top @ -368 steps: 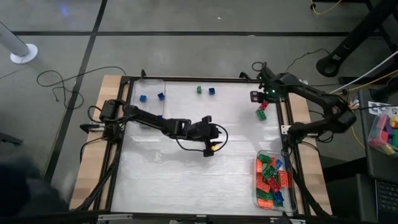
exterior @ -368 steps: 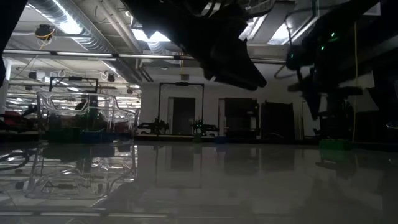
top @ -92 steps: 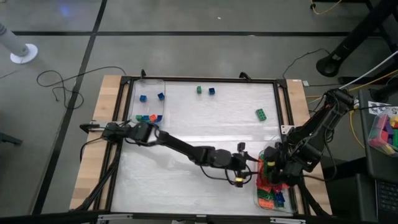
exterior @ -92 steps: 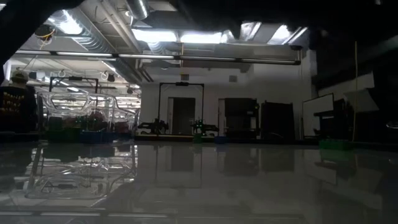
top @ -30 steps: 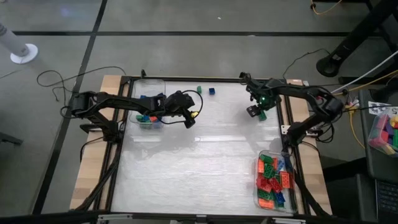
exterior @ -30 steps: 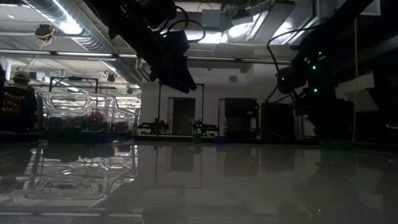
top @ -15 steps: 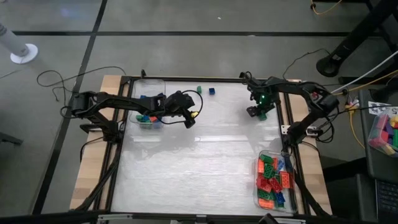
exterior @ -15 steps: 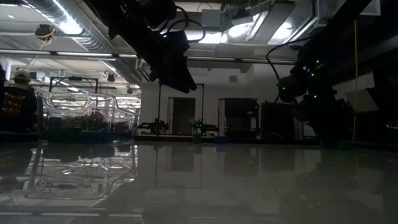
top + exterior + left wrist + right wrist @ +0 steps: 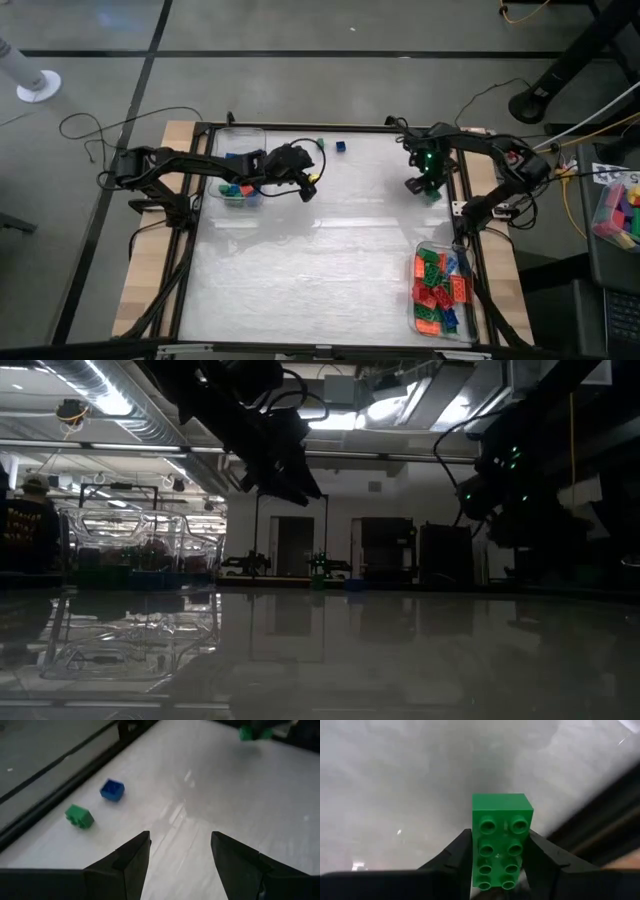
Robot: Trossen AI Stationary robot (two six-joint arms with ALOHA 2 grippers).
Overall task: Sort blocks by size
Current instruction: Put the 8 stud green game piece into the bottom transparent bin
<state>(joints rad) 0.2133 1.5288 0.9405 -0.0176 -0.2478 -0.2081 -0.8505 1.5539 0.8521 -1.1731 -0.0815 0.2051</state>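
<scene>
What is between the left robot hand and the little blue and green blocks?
Nothing. In the left wrist view, only bare white table lies between the open left gripper and the small blue block and green block.

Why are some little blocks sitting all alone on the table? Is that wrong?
Nothing looks broken or spilled. A small green block and a small blue block lie loose near the table's far edge, ahead of the open left pincer. They are just not sorted yet. The right pincer has its fingers around a long green block.
</scene>
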